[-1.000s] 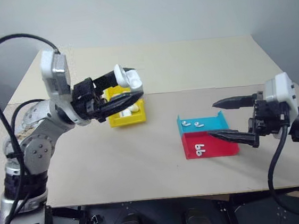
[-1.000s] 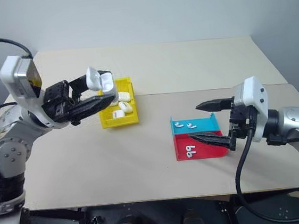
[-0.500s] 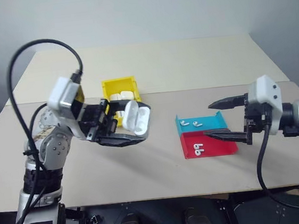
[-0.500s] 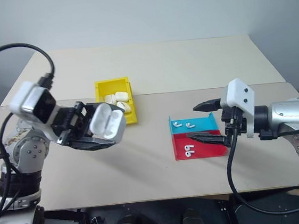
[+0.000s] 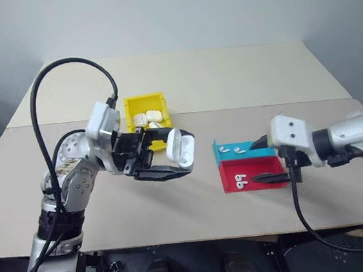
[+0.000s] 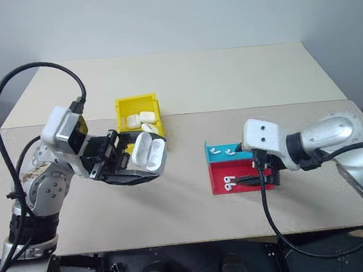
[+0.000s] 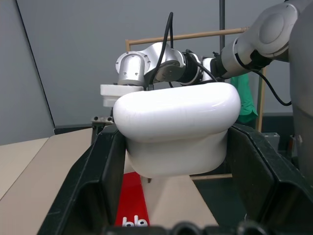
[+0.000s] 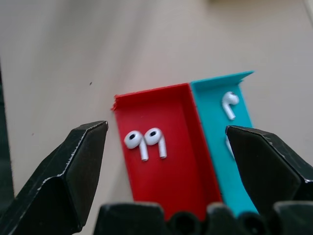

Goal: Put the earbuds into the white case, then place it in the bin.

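Observation:
My left gripper (image 5: pixel 176 156) is shut on the white case (image 5: pixel 181 149), held in the air over the table to the right of the yellow bin (image 5: pixel 144 101). The case (image 7: pixel 176 127) sits between both black fingers, and its lid looks flipped open. Two earbuds (image 8: pixel 145 139) lie in the red half of a small tray (image 5: pixel 229 170); two more earbuds (image 5: pixel 232 150) lie in its blue half. My right gripper (image 5: pixel 265 161) hangs open just over the tray's right side, tilted down, one finger on either side of the red compartment.
The bin holds several other white cases (image 5: pixel 148 118). The tray lies right of the table's middle. A seam crosses the tabletop (image 5: pixel 247 77) under the bin and behind the tray. Bare table stretches between the held case and the tray.
My left gripper has carried the case from above the bin down and rightward towards the table's middle. My right gripper has sunk and tipped downward over the tray.

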Controlling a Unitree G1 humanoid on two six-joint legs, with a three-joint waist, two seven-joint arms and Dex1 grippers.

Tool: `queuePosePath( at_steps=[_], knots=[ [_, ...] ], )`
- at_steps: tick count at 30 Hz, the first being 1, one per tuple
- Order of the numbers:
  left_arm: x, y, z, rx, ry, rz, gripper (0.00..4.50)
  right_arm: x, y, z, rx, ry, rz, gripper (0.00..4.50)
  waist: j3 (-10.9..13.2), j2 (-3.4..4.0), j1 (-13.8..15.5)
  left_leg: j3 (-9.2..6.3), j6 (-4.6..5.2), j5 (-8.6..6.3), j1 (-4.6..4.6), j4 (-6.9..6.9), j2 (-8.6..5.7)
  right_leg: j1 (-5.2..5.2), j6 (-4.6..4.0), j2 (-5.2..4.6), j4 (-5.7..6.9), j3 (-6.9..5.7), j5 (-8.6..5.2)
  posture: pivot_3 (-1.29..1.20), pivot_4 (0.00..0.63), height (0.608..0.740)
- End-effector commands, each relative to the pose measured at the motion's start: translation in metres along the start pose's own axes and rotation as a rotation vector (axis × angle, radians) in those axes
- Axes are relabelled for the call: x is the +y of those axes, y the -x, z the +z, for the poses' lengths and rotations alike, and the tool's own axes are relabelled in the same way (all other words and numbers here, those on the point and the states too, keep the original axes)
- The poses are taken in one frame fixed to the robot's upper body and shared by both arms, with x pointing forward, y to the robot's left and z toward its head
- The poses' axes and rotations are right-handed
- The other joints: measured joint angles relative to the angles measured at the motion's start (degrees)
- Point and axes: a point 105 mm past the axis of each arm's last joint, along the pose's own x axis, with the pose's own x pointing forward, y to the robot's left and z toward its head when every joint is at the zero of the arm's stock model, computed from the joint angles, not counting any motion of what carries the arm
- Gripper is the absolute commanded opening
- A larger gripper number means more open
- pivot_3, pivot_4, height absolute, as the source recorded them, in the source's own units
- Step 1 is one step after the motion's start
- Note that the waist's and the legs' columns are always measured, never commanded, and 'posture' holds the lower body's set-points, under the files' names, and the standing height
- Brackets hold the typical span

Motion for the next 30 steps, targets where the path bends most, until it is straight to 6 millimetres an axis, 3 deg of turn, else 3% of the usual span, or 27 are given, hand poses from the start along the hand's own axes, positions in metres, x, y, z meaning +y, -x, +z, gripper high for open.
queuePosePath(
  at_steps=[1, 2, 5, 10, 17, 30],
  knots=[
    [-0.002, -0.013, 0.0, 0.004, -0.011, 0.008, 2.83, -0.009, -0.006, -0.005, 0.073, 0.017, -0.021, 4.5, 0.0, 0.0, -0.07, 0.01, 0.0, 0.0, 0.0, 0.01, 0.0, 0.0, 0.0, 0.0, 0.0, 0.01, 0.0, 0.0, 0.15, 0.74],
    [-0.002, -0.016, -0.001, -0.001, -0.008, 0.01, 2.83, -0.011, -0.008, -0.006, 0.082, 0.013, -0.018, 4.5, 0.0, 0.0, -0.06, 0.01, 0.0, 0.0, 0.0, 0.02, 0.0, 0.0, 0.0, 0.0, 0.01, 0.0, 0.0, 0.0, 0.15, 0.74],
    [-0.006, -0.024, -0.003, -0.01, -0.01, 0.0, 2.83, -0.014, -0.011, -0.007, 0.096, 0.006, 0.011, 3.9, 0.0, 0.0, -0.05, 0.0, 0.0, 0.0, -0.01, 0.02, 0.0, -0.03, 0.0, 0.0, 0.02, 0.0, 0.0, 0.0, 0.15, 0.74],
    [-0.006, -0.027, -0.003, -0.013, -0.015, 0.01, 2.83, -0.012, -0.011, -0.004, 0.092, 0.042, 0.051, 2.23, 0.0, 0.01, 0.04, -0.01, 0.01, 0.0, -0.06, 0.01, 0.0, -0.07, 0.0, 0.0, 0.01, -0.01, 0.0, 0.0, 0.15, 0.74],
    [-0.005, -0.03, -0.005, -0.009, -0.015, 0.003, 2.83, -0.012, -0.024, -0.001, 0.087, 0.08, 0.081, 2.23, 0.0, 0.01, -0.08, 0.0, 0.0, 0.0, -0.04, 0.03, 0.0, -0.06, 0.0, 0.0, 0.03, 0.0, 0.0, 0.0, 0.15, 0.74],
    [-0.009, -0.036, -0.005, -0.014, -0.014, -0.018, 2.83, -0.024, -0.053, -0.022, 0.218, 0.191, 0.11, 2.23, 0.0, 0.02, 0.0, 0.0, 0.0, 0.0, -0.05, 0.04, 0.0, -0.07, 0.0, 0.01, 0.03, -0.02, 0.01, 0.0, 0.15, 0.74]
  ],
)
